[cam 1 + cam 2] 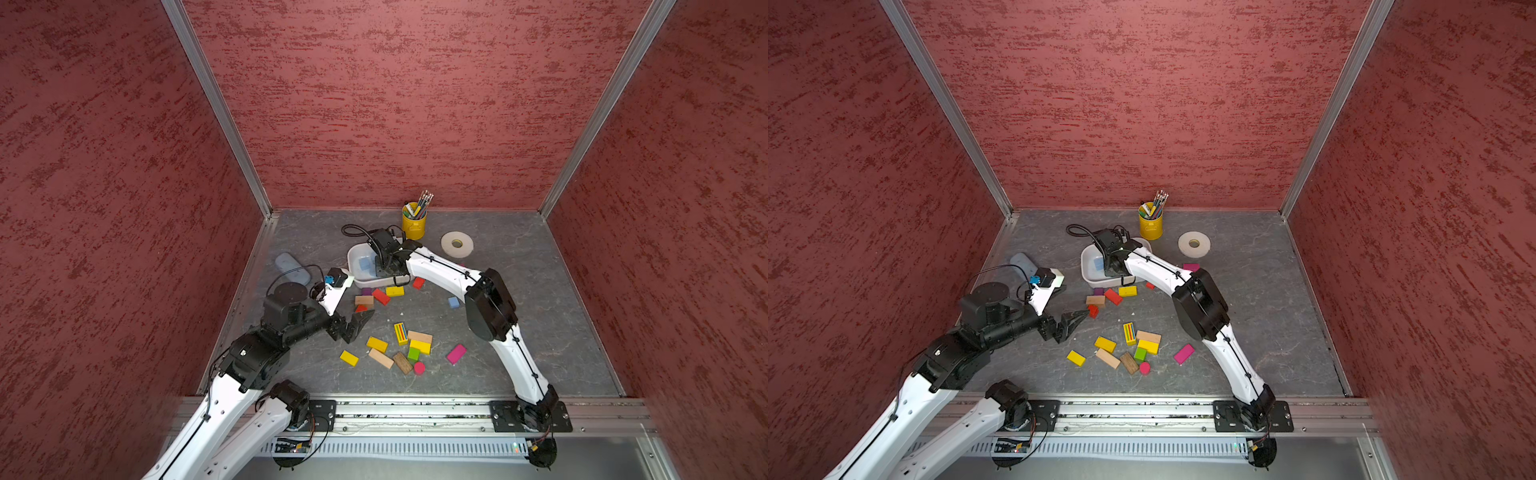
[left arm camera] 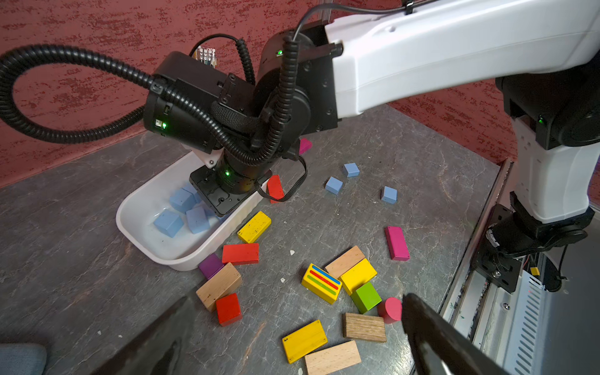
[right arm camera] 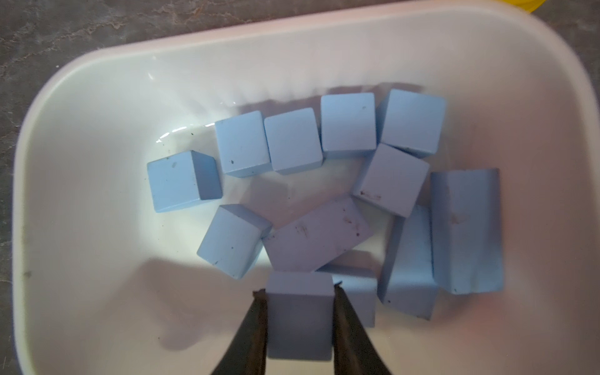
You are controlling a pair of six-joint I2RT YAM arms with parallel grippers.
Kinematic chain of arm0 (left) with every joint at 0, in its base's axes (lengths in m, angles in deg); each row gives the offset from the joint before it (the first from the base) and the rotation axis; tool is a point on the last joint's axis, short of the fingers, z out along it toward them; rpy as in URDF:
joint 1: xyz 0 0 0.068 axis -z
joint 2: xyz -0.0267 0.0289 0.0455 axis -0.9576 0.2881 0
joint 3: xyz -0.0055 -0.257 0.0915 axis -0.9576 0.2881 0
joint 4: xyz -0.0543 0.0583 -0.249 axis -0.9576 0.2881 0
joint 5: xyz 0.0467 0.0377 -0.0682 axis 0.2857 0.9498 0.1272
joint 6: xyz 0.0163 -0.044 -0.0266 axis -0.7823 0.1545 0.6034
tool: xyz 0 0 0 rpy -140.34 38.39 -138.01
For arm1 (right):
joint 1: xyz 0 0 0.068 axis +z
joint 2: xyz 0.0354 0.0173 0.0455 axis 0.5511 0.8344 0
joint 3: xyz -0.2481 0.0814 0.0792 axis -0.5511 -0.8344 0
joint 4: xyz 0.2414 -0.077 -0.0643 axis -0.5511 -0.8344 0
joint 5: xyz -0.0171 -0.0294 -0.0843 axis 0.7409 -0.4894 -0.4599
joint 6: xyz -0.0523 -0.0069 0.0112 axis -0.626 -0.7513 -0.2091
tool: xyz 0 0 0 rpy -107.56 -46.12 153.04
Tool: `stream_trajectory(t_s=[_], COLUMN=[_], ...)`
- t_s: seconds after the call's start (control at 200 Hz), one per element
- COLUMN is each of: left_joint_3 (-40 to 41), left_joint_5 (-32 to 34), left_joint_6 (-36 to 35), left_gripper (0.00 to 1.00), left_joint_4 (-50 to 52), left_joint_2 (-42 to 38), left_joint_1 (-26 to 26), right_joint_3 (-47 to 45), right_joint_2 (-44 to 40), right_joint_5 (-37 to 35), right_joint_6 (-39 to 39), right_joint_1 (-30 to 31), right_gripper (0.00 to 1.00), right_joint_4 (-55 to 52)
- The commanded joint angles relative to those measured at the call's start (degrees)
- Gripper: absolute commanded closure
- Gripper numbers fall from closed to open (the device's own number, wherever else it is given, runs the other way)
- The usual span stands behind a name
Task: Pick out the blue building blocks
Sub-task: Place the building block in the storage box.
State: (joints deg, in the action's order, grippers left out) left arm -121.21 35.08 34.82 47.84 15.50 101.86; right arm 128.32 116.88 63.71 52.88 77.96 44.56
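Red textured walls are being seen around a grey stone-patterned bench (image 1: pixel 561 332), on which a white tray (image 3: pixel 97 97) is being occupied by many blue blocks (image 3: pixel 292 143). One more blue block (image 3: pixel 300 318) is being gripped between the closed fingers of the right hand (image 3: pixel 300 292), low inside the tray. Three loose blue cubes (image 2: pixel 333 185) are being left on the bench, apart from the tray, while the left hand (image 1: pixel 359 326) is being held wide open and empty near the mixed coloured blocks (image 1: pixel 419 347)

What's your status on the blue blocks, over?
Right gripper shut on blue block over white tray; left gripper open, empty. Three loose blue blocks on table. Nothing in the way.
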Motion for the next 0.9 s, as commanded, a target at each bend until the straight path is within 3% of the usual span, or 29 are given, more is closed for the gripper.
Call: stream_trajectory(t_s=[0.0, 0.266, 0.631, 0.897], left_joint_3=[0.3, 0.3, 0.4, 0.3], left_joint_5=[0.6, 0.6, 0.4, 0.2], left_joint_6=[-0.2, -0.3, -0.3, -0.4], left_gripper=[0.00, 0.00, 0.00, 0.00], left_joint_4=[-1.2, -1.2, -1.2, -1.2], left_joint_2=[-0.3, -0.3, -0.3, -0.1], left_joint_1=[-0.2, -0.2, -0.2, -0.2], right_joint_3=[2.3, 2.8, 2.3, -5.3], right_joint_2=[1.3, 1.6, -3.2, -12.5], right_joint_5=[1.8, 3.3, 2.3, -1.4], right_joint_6=[-0.4, -0.4, -0.6, -0.4], right_joint_1=[-0.3, -0.5, -0.6, -0.6], right_gripper=[0.68, 0.45, 0.33, 0.28], right_joint_4=[0.2, 0.4, 0.7, 4.0])
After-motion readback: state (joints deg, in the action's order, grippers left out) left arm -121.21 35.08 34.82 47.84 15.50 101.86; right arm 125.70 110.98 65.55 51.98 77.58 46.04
